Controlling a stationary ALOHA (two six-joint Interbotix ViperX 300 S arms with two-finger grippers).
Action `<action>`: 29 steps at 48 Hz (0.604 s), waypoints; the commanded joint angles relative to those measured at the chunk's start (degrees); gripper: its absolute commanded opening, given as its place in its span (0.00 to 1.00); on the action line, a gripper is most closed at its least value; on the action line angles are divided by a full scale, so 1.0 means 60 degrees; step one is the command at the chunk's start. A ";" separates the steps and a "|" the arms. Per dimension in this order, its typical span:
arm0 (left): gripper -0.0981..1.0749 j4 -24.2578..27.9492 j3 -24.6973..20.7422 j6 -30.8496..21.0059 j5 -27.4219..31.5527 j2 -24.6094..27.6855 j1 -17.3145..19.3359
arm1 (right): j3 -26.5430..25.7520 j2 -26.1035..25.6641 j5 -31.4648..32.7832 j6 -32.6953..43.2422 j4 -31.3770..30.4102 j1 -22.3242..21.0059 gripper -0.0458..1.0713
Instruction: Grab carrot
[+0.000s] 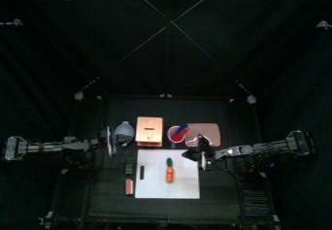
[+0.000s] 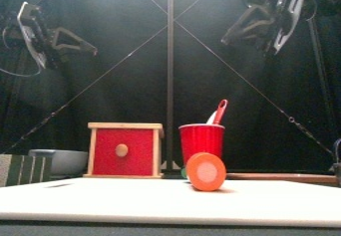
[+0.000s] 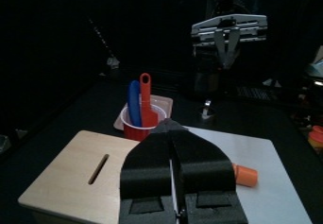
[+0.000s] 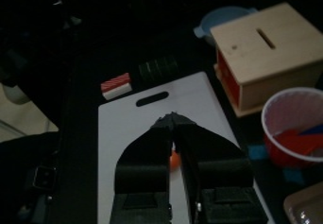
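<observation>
L arm's gripper [image 3: 173, 138] hung above the table's left side w/ jaws pressed together, nothing in them, left of a white cutting board [image 1: 182, 185]; a wooden box [image 1: 148, 130] w/ a red front and a red cup [image 1: 180, 133] holding a red and a blue utensil stood behind the board. The carrot [image 1: 170, 173] lay on the board near its middle, green tip toward the back, a red-and-white striped block off the board's left edge. R arm's gripper [image 4: 173, 133] hung above the right side, tips meeting, carrot not in them.
</observation>
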 commanded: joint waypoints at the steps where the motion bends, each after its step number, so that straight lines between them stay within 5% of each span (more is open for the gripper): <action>1: 0.10 0.0015 -0.0264 -0.0015 -0.0103 0.0059 0.0000 | 0.0044 -0.0396 -0.0220 -0.0264 -0.0410 -0.0073 0.39; 29: 0.10 0.0015 -0.0249 0.0015 -0.0044 0.0059 0.0059 | 0.0176 -0.0615 -0.0220 -0.2695 -0.0278 -0.0073 0.38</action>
